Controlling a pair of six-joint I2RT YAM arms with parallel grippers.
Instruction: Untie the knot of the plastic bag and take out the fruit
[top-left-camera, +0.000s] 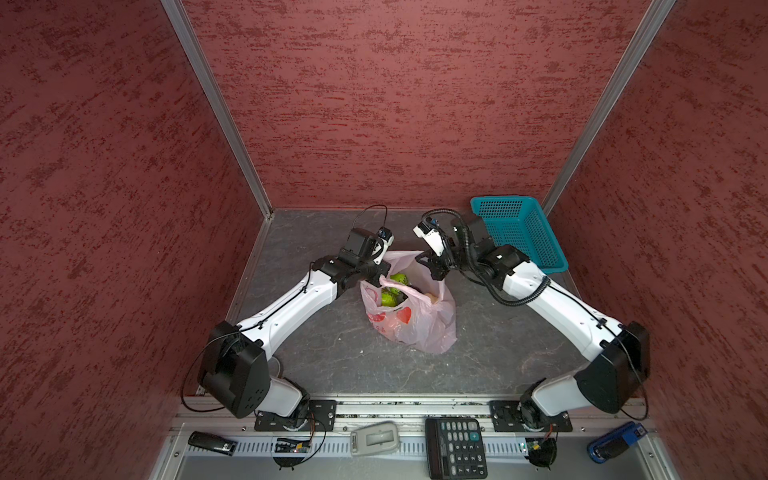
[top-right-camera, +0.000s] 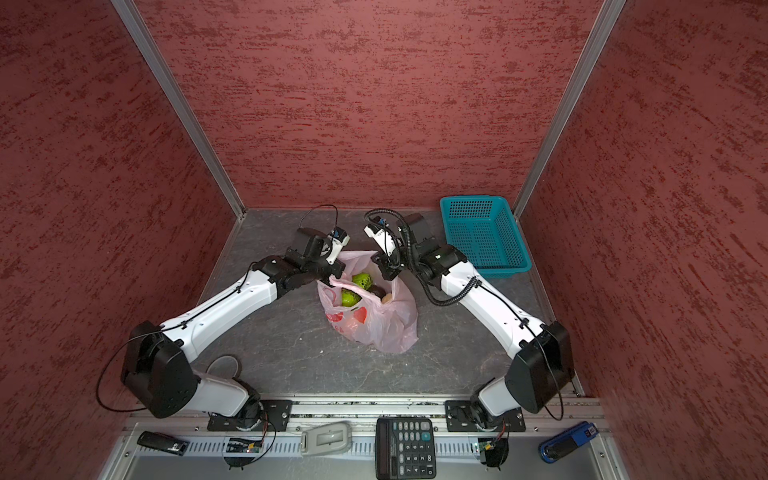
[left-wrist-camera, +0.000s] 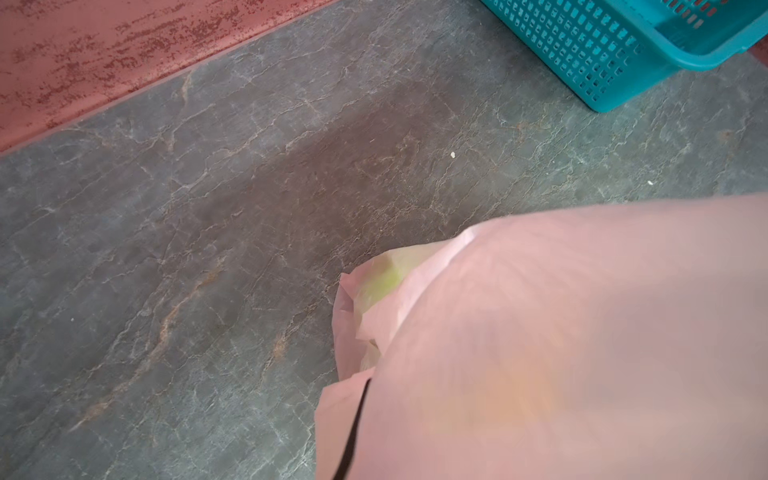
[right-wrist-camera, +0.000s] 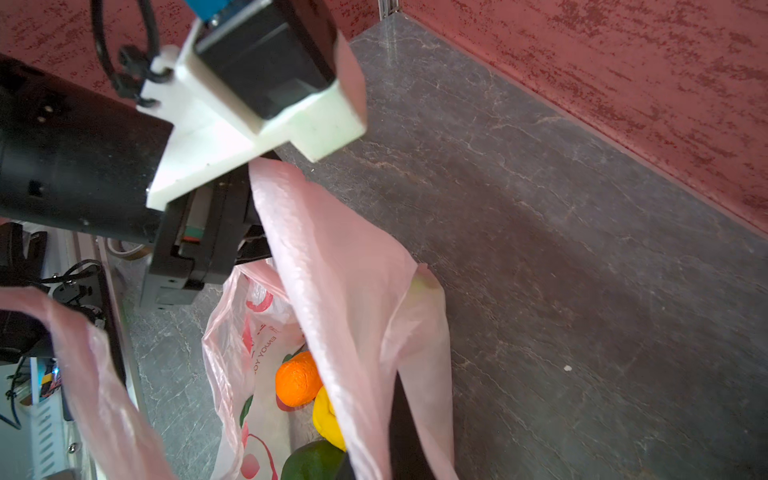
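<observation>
The pale-pink plastic bag (top-left-camera: 415, 324) (top-right-camera: 374, 328) stands on the grey floor with its mouth pulled open. My left gripper (top-left-camera: 380, 275) (top-right-camera: 332, 275) is shut on the bag's left rim; pink film (left-wrist-camera: 561, 332) covers its jaws in the left wrist view. My right gripper (top-left-camera: 432, 269) (top-right-camera: 386, 269) (right-wrist-camera: 374, 465) is shut on the far right rim. A handle strip (top-left-camera: 405, 289) crosses the mouth; no knot shows. Fruit lies inside: bumpy green (top-left-camera: 400, 278), orange (right-wrist-camera: 297, 384), yellow (right-wrist-camera: 328, 419), dark green (right-wrist-camera: 316, 461), dark brown (top-right-camera: 376, 291).
A teal perforated basket (top-left-camera: 519, 232) (top-right-camera: 482, 232) (left-wrist-camera: 582, 45) sits at the back right corner, close behind the right arm. Red walls close in three sides. A calculator (top-left-camera: 456, 446) and small devices lie on the front ledge.
</observation>
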